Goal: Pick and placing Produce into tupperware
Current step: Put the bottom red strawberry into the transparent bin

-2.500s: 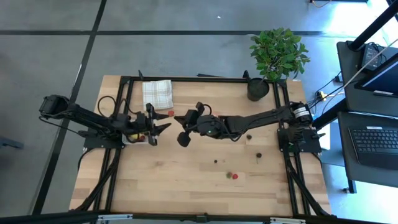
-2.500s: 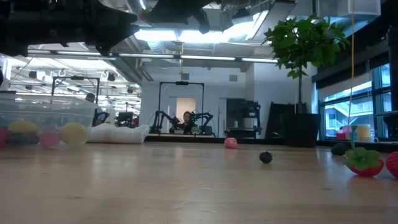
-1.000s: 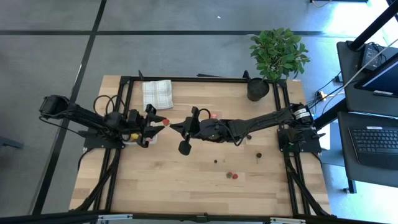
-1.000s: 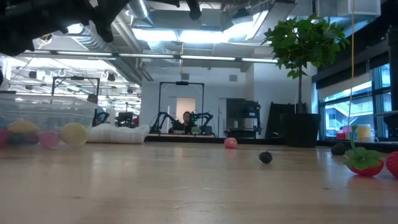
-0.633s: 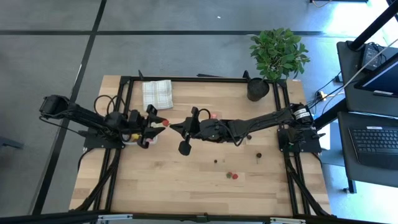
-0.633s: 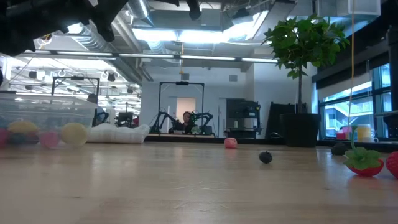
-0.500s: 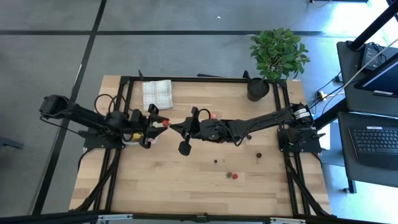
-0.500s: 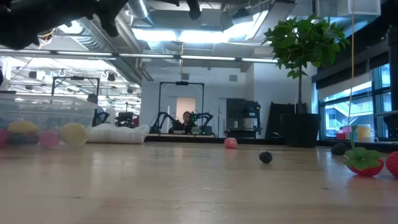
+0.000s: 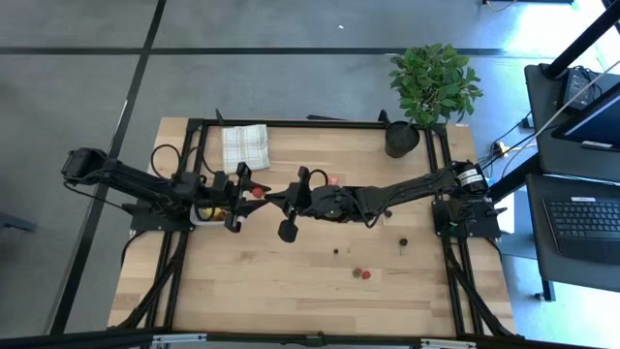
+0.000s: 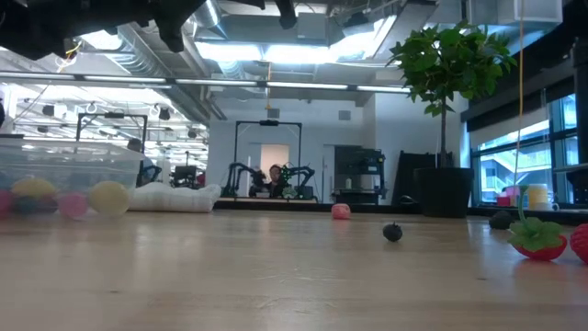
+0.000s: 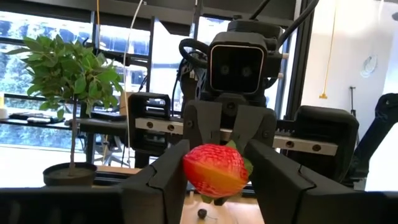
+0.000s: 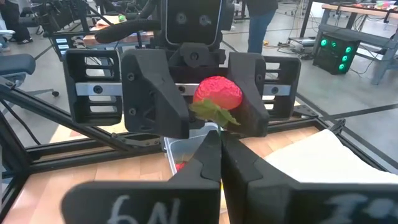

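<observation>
- The left gripper (image 9: pixel 246 194) hangs above the table (image 9: pixel 291 281) with a red strawberry (image 11: pixel 214 169) between its two closing fingers, leaf end toward the facing arm.
- Directly opposite and close in front of it, the right gripper (image 9: pixel 274 200) waits with its fingers pressed together, holding the strawberry by its stem.
- The tupperware (image 12: pixel 186 152) sits on the table just beneath and slightly behind the left gripper, clear-walled, with a yellow piece (image 10: pixel 108 197) and pink ones already inside.
- More produce lies well apart from both grippers: a second strawberry (image 10: pixel 537 241), a dark cherry (image 10: pixel 392 233) and a pink piece (image 10: pixel 341 211) loose on the wood.
- The step in hand appears to be the handover from the right gripper to the left. It would go best if the left gripper closes on the berry before the right one lets go, and only then draws back until the berry is squarely over the container's opening, lowers close to the rim, then parts its fingers; the left letting go from here risks the berry landing outside the tupperware or bouncing off its rim.
</observation>
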